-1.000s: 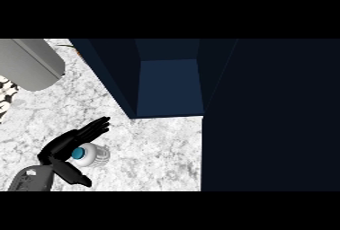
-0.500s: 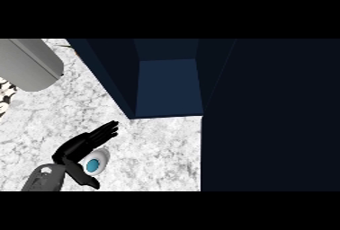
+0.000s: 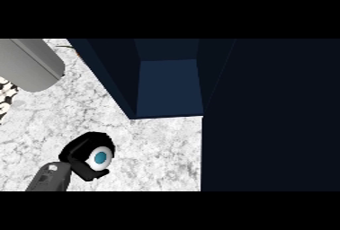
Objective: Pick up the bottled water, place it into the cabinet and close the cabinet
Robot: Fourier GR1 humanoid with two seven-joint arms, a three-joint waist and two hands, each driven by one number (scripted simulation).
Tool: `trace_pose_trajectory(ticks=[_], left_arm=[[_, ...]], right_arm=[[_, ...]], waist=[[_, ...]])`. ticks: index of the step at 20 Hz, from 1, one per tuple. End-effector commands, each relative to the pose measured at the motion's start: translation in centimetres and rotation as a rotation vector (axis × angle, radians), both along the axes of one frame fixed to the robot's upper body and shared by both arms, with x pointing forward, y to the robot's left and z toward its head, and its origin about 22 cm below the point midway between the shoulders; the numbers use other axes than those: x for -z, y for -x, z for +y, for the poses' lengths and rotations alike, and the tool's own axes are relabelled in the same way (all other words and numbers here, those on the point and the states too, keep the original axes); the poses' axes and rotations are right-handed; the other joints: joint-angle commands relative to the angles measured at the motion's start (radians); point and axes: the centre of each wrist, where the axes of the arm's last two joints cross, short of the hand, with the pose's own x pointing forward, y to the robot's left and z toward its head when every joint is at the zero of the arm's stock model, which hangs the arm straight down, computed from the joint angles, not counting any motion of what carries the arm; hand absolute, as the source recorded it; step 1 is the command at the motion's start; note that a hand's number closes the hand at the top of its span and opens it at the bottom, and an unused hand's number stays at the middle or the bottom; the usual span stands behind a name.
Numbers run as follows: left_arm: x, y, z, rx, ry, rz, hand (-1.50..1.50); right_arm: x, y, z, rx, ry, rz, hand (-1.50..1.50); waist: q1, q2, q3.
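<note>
Head view | left hand [image 3: 83,157] curling around the water bottle [image 3: 100,158], lower left on the marble worktop [image 3: 159,148] | open cabinet [image 3: 169,85] standing well apart | risk: bottle clipping the cabinet wall while going in.

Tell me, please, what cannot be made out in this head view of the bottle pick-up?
- Bottled water: only its blue cap and white shoulder show; the curled left hand hides its body.
- Right hand: shows nowhere in the view.
- Cabinet: its door cannot be told from the dark mass at right; the top is cut off.
- Grey object at upper left: cut by the edge.
</note>
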Motion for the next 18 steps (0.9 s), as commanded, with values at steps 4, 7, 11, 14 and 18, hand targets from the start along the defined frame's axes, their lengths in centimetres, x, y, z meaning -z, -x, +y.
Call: trace_pose_trajectory(ticks=[4, 7, 11, 14, 18], left_arm=[[2.0, 2.7, 1.8, -0.362, 0.193, -0.077, 1.5], [2.5, 5.0, 4.6, -0.795, 0.161, -0.118, 1.5], [2.5, 4.3, 3.2, -0.9, 0.195, -0.246, 1.5], [2.0, 3.4, 2.9, -0.895, 0.165, -0.293, 1.5], [1.1, 2.1, -0.9, -0.799, 0.174, -0.275, 1.5]], right_arm=[[-3.2, 1.4, 0.7, -0.02, 0.021, -0.039, -1.5], [-1.6, 1.5, 0.2, 0.042, -0.006, -0.046, -1.5], [-3.2, 2.0, 0.3, 0.01, -0.005, -0.055, -1.5], [-4.7, 1.9, 1.0, -0.002, -0.007, -0.066, -1.5], [-4.9, 1.9, 0.4, 0.022, -0.016, -0.038, -1.5]], waist=[[0.025, -0.004, -0.003], [0.057, -0.014, -0.001], [0.035, -0.006, 0.0], [0.041, -0.002, 0.001], [0.054, -0.007, 0.003]])
